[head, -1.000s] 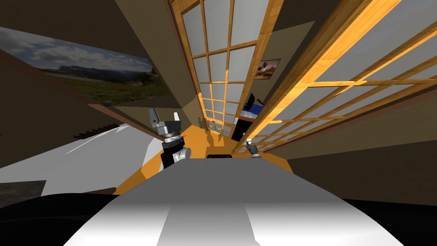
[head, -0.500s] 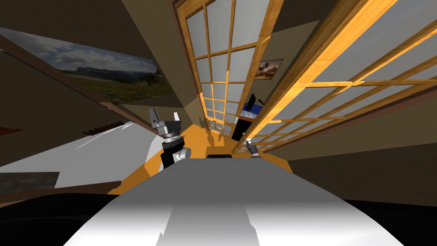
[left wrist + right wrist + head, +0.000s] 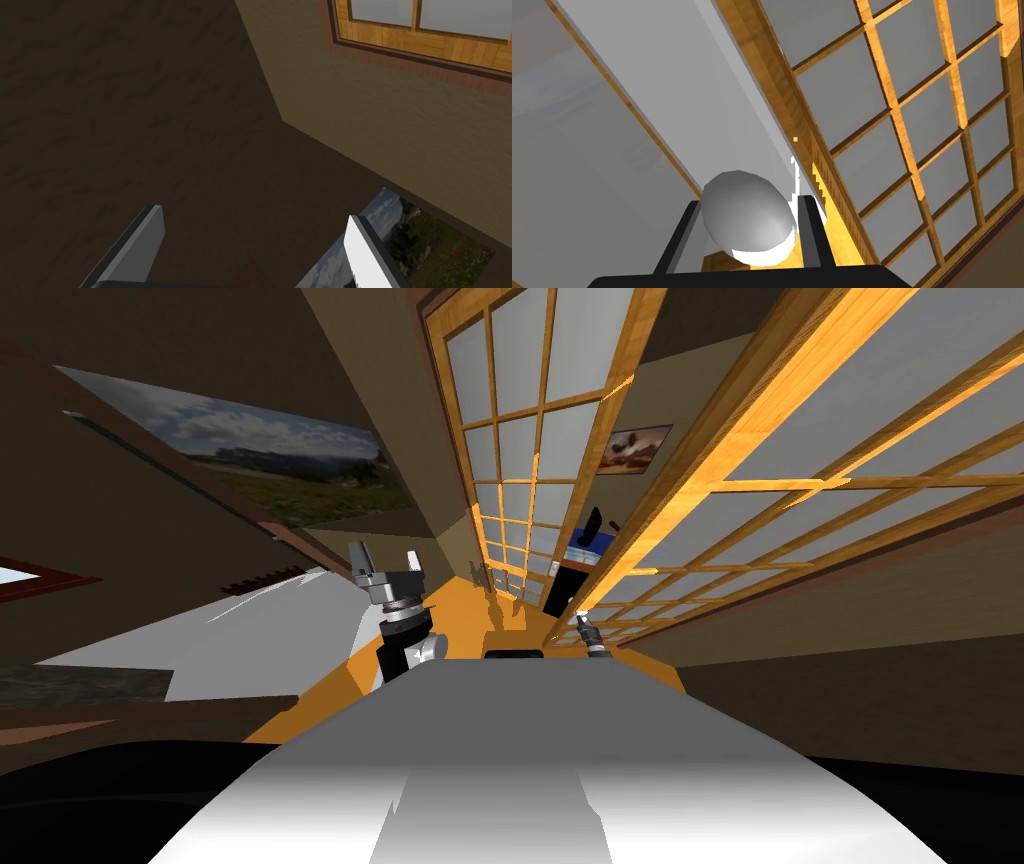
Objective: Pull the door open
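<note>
Right gripper (image 3: 751, 204) is pinching the knob (image 3: 747, 225) at the door (image 3: 715, 463) edge, fingers pressing its sides. Left gripper (image 3: 253, 215) is hovering, fingers spread.

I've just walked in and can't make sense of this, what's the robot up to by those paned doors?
The robot is at a wooden-framed door with grey panes. Its right gripper has its fingers shut on the door's grey oval knob. A gap shows between this door and the other paned leaf. The left gripper is held up on the left, open and holding nothing.
</note>
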Robot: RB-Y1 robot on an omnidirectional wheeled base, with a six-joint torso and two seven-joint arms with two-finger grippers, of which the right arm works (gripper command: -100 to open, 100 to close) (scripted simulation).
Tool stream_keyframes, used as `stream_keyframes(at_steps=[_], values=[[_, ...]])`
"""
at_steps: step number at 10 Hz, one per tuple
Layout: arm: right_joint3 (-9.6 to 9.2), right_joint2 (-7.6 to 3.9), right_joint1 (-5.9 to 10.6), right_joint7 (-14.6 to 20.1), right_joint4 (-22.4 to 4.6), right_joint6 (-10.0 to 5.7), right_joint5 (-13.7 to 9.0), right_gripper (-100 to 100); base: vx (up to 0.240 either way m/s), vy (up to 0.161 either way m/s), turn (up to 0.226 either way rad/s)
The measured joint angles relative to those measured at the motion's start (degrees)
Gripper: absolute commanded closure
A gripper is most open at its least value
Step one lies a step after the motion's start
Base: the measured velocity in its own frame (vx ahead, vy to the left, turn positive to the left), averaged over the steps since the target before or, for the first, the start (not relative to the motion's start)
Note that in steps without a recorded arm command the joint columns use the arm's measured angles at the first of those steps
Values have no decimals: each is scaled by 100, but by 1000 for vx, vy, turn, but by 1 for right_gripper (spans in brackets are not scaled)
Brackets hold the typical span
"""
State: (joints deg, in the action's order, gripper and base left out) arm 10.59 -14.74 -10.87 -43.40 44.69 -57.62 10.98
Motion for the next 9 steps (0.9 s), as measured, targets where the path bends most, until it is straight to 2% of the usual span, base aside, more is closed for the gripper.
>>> stream_keyframes(at_steps=[9], values=[[-227, -33, 139, 1212, -65, 67, -458, 100, -42, -21, 51]])
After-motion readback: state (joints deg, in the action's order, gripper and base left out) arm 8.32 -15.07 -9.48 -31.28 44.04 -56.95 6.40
